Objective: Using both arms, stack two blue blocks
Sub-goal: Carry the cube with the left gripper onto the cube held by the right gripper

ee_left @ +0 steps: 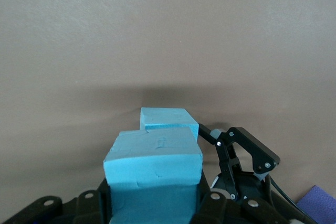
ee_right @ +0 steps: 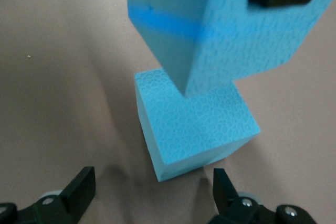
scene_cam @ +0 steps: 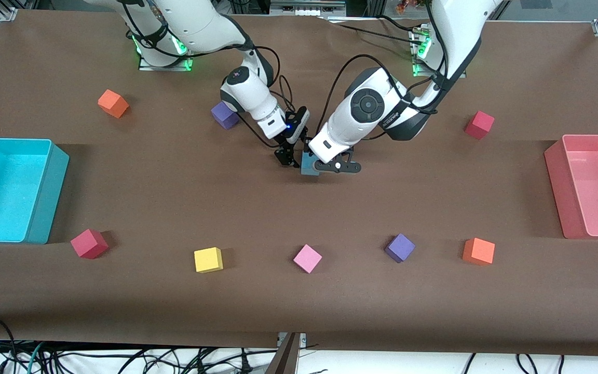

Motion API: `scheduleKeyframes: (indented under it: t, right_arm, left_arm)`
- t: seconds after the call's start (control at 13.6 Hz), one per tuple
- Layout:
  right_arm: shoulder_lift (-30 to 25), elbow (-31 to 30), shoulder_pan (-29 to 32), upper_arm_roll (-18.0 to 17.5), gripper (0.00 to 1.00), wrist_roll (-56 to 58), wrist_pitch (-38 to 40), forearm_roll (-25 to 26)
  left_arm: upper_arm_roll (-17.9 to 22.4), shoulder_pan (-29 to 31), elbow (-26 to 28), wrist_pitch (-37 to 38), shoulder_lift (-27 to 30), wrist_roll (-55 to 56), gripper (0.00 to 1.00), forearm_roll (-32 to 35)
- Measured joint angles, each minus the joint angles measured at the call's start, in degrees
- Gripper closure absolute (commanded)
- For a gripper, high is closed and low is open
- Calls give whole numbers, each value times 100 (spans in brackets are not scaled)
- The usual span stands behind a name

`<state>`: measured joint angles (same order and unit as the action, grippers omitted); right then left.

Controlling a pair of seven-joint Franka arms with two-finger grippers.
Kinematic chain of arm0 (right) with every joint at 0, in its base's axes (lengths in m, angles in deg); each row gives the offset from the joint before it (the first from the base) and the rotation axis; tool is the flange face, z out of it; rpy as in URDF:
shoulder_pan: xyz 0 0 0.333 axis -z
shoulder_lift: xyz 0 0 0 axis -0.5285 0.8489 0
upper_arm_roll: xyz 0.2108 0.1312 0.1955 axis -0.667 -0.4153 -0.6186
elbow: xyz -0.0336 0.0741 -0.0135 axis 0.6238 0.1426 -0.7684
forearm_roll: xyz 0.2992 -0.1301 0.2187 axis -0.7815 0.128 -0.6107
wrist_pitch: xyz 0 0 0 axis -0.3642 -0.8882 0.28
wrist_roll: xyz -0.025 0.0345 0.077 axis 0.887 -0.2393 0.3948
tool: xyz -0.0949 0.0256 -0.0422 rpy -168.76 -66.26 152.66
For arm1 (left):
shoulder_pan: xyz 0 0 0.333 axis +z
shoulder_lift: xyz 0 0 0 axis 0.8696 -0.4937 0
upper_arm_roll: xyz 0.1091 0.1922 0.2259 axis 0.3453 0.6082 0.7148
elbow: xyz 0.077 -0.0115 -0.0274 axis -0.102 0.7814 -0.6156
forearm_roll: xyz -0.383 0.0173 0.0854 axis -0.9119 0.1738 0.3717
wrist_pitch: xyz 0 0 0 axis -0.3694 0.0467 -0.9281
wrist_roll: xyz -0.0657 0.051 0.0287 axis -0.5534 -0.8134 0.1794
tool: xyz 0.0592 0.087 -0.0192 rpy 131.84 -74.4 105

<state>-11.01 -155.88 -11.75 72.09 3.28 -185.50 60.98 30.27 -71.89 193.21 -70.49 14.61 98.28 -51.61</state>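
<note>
At frame centre my left end effector (scene_cam: pixel 336 165) pinches a light, soft blue foam cube (ee_left: pixel 155 163) by opposite faces above its twin (ee_right: pixel 194 127); right end effector (ee_right: pixel 149 192) spread.

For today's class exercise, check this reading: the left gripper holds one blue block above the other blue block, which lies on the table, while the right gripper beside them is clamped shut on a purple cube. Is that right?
Not quite. The right gripper is open and holds nothing, as the right wrist view shows. The rest stands: the left gripper holds one blue block above the other blue block on the table.
</note>
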Motion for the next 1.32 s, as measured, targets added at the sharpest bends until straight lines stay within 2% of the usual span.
scheduleKeyframes:
  t: [0.44,0.51,0.59,0.73,1.32]
  right_arm:
    - [0,-16,4,0,1,0,-19,0]
    - [0,-16,4,0,1,0,-19,0]
    - [0,-16,5,0,1,0,-19,0]
    - [0,-16,5,0,1,0,-20,0]
    - [0,-17,5,0,1,0,-23,1]
  left_arm:
    - [2,-115,-26,-236,-279,0,76,0]
    - [2,-118,-29,-236,-280,0,66,0]
    - [2,-120,-30,-236,-280,0,52,0]
    - [2,-125,-31,-236,-280,0,0,0]
    - [8,-129,-67,-238,-284,0,0,0]
